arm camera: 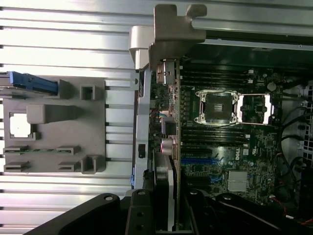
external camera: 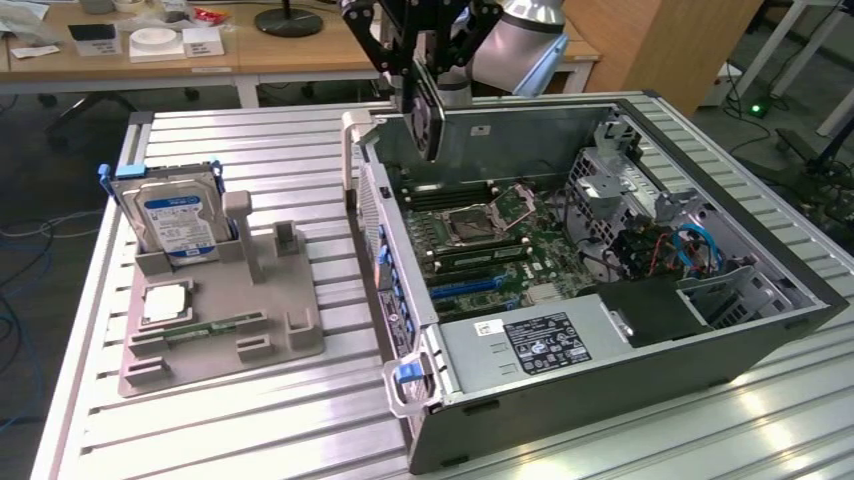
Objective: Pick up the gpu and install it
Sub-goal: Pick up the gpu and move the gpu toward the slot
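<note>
My gripper (external camera: 424,70) is shut on the gpu (external camera: 430,120), a thin dark card with a silvery metal bracket. The card hangs on edge in the air over the far rim of the open computer case (external camera: 747,150), apart from the motherboard (external camera: 494,240). In the wrist view the gpu (arm camera: 171,29) shows edge-on between the black fingers (arm camera: 142,215), its bracket end pointing away from the gripper (arm camera: 168,218). Beneath it lies the motherboard (arm camera: 230,147), with blue expansion slots (arm camera: 195,159) right beside the card's line.
A grey parts holder (external camera: 267,345) sits on the slatted metal table at the exterior view's left, carrying an upright hard drive (external camera: 174,220), a processor chip (external camera: 167,303) and a memory stick (external camera: 214,325). The case's power supply (external camera: 534,345) is at its near end.
</note>
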Controlling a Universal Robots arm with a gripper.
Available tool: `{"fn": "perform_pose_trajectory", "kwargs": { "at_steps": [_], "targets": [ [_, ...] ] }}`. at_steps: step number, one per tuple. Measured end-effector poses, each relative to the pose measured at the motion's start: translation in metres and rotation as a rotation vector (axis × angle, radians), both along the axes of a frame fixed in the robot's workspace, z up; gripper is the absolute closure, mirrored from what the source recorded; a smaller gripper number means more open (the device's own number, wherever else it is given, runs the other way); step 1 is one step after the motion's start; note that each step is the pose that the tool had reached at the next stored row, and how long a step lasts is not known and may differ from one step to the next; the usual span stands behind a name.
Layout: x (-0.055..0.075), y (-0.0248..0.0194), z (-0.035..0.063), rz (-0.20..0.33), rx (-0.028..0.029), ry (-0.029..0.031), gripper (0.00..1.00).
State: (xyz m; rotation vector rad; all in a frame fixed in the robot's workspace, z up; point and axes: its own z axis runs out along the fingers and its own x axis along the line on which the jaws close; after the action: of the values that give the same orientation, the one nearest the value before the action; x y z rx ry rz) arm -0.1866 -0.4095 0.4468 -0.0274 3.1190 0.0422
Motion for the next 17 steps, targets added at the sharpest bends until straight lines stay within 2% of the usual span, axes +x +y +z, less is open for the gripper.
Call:
{"fn": "perform_pose_trajectory", "kwargs": {
  "at_steps": [17],
  "targets": [
    [0.0103,0.0000,-0.0001,0.000,0.0001,0.0000,0.72]
  ]
}}
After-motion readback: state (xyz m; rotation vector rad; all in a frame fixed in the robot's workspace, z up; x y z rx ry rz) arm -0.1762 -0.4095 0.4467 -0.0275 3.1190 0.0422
